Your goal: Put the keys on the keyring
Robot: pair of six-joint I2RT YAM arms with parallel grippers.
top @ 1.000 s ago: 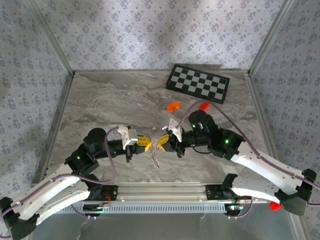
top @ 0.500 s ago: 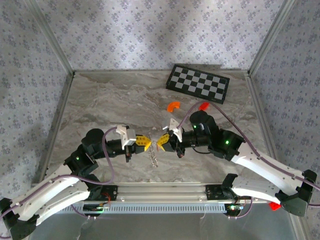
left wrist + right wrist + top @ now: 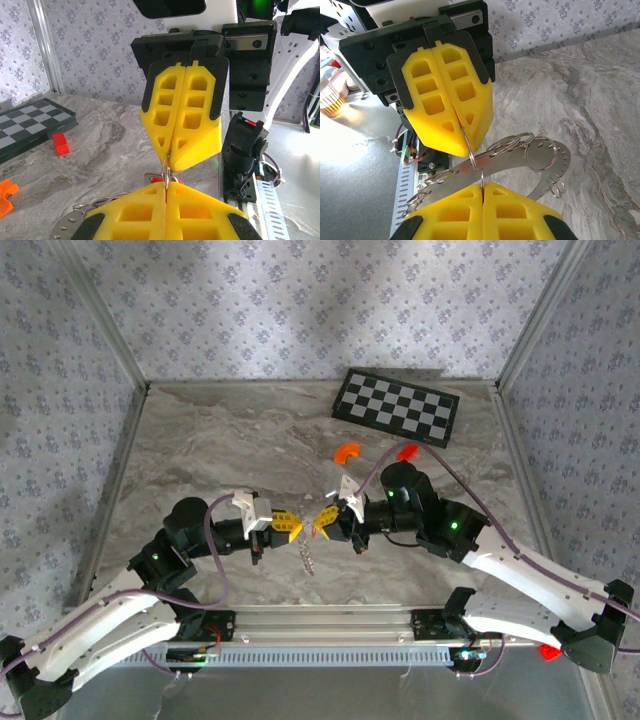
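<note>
My left gripper [image 3: 298,527] and right gripper [image 3: 317,524] meet tip to tip above the table's near middle, both shut. The keyring [image 3: 520,152] is a curved silvery strip with holes, carrying several split rings, and it dangles below the tips [image 3: 309,557]. In the right wrist view, one thin ring runs from the left gripper's fingers [image 3: 447,100] through the strip. My right gripper [image 3: 482,186] pinches another thin ring edge. In the left wrist view, my left gripper [image 3: 166,187] pinches a ring [image 3: 168,169] reaching the right fingers [image 3: 182,120]. A small red key [image 3: 157,178] peeks out just behind.
A black-and-white checkered board [image 3: 397,407] lies at the far right. An orange arc piece [image 3: 346,451] and a red brick [image 3: 408,451] sit just beyond the right arm. Metal frame rails border the table on both sides.
Both grippers stay shut, tip to tip. The right fingertips have edged slightly away from the near edge, and the dangling strip has swung a little.
</note>
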